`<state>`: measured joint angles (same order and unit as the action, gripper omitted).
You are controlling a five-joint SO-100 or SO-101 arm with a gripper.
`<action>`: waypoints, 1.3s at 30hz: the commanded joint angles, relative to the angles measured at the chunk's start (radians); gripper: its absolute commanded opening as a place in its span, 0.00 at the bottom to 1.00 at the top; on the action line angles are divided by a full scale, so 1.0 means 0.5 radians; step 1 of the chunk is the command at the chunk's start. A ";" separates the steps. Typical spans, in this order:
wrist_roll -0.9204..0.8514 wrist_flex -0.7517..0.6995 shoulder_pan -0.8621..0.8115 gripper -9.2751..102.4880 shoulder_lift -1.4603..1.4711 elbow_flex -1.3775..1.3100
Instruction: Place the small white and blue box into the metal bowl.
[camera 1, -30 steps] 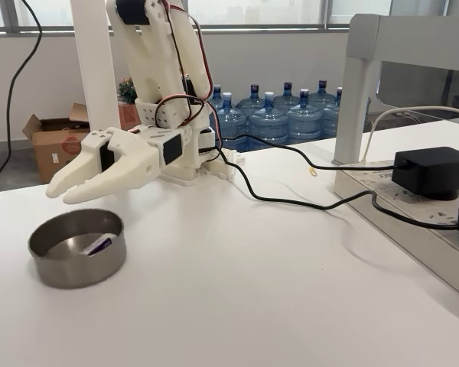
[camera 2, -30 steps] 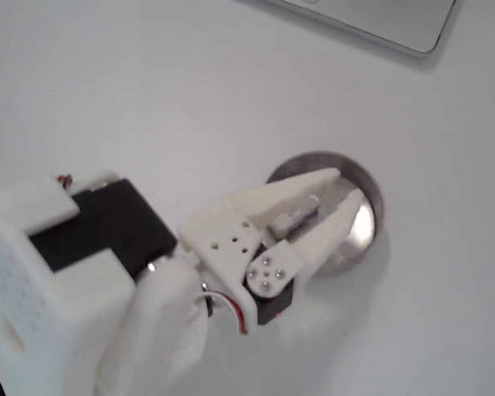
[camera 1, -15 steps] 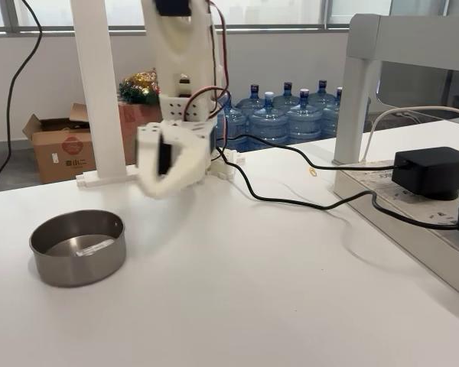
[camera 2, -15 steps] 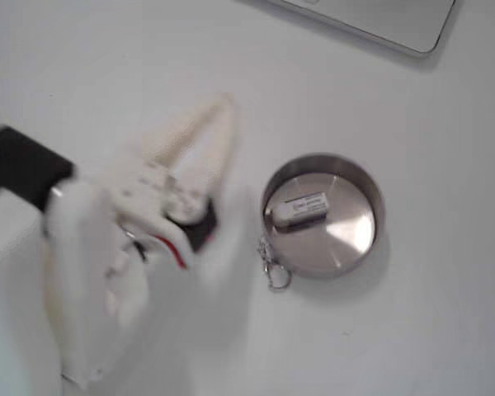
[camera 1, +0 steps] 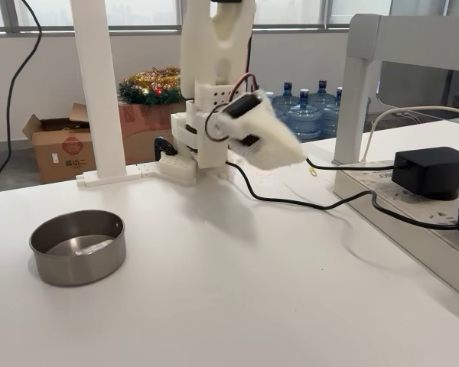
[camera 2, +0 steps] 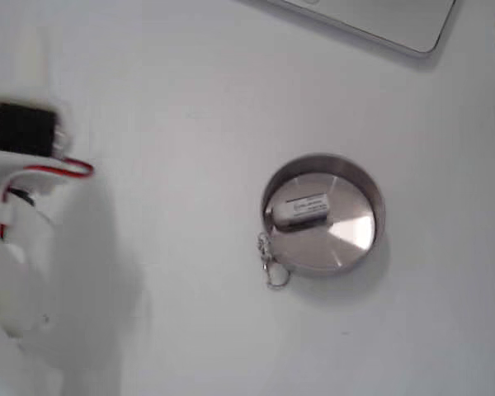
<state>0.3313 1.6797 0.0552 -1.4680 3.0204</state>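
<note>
A steel bowl (camera 1: 77, 246) sits near the worktop's (camera 1: 237, 290) left edge in a fixed view, the box (camera 1: 94, 245) lying flat inside it as a pale sliver just over the rim. From above, in a fixed view, the box (camera 2: 301, 209) rests on its side against the left inner wall of the bowl (camera 2: 371, 235), with a small key chain (camera 2: 270, 262) on the worktop (camera 2: 190, 107) touching the bowl's outer left side. The white arm (camera 1: 214, 53) stands at the worktop's back edge, well apart from the bowl, its gripper (camera 1: 287, 159) a motion-blurred shape pointing right; the jaws are together. A black cable (camera 1: 291, 200) runs right from the arm's base to a black power adapter (camera 1: 432, 171) at the right edge. Water bottles (camera 1: 306, 115) stand on the floor behind.
</note>
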 commanded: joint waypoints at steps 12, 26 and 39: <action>-0.650 -2.869 0.476 0.05 -2.378 0.393; -0.666 -5.489 0.353 0.05 -4.074 0.387; -0.650 -5.541 0.156 0.05 -4.080 0.377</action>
<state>0.0015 -1.0876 0.1396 -3.4898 3.1661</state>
